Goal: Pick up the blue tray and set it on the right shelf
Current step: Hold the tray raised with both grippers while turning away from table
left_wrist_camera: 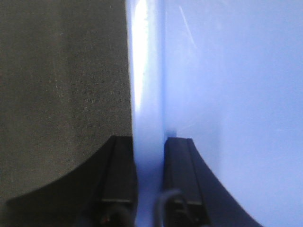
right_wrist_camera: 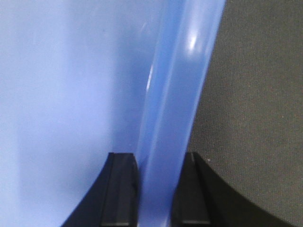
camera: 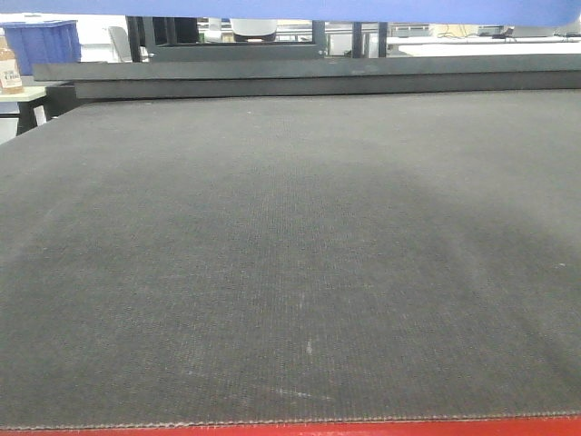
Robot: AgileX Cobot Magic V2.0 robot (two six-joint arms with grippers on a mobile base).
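Glossy blue tray (left_wrist_camera: 227, 94), its rim clamped in left gripper (left_wrist_camera: 149, 151) and right gripper (right_wrist_camera: 161, 163) fingers (right_wrist_camera: 120, 189). Uneven arm motion could twist it loose.

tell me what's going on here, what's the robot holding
The robot has the blue tray gripped with both arms. The left gripper is shut on the rim at one side, and the right gripper is shut on the rim at the opposite side. In the front view the tray shows only as a blue strip along the top edge, so it seems lifted off the dark mat. The right shelf is not in view.
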